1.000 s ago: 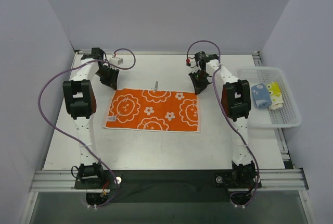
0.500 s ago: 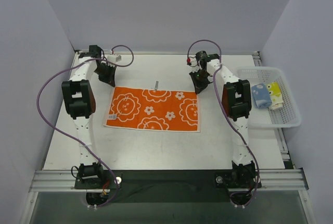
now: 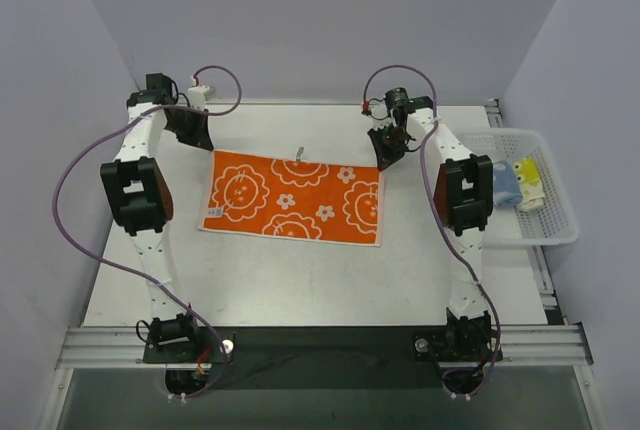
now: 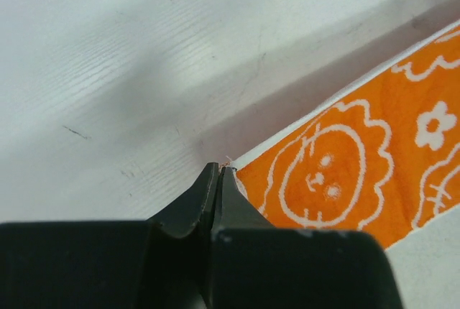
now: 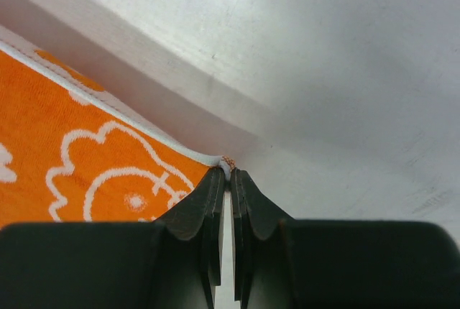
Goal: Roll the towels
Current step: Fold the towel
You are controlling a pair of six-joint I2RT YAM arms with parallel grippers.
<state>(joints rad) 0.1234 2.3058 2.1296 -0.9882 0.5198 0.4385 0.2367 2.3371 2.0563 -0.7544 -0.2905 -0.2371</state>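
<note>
Left gripper (image 4: 219, 174) clamped on orange towel (image 4: 345, 180) far-left corner, right gripper (image 5: 228, 176) pinching far-right corner

A robotics lab cell: white table (image 3: 300, 280) boxed by plain walls (image 3: 320, 20) (aluminium rail (image 3: 545, 340) in front).

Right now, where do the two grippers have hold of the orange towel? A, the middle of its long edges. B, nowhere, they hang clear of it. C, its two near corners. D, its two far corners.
D: each wrist view shows a shut gripper, left gripper and right gripper, pinching a corner of the orange towel, and the top view puts both at its far edge.
</note>
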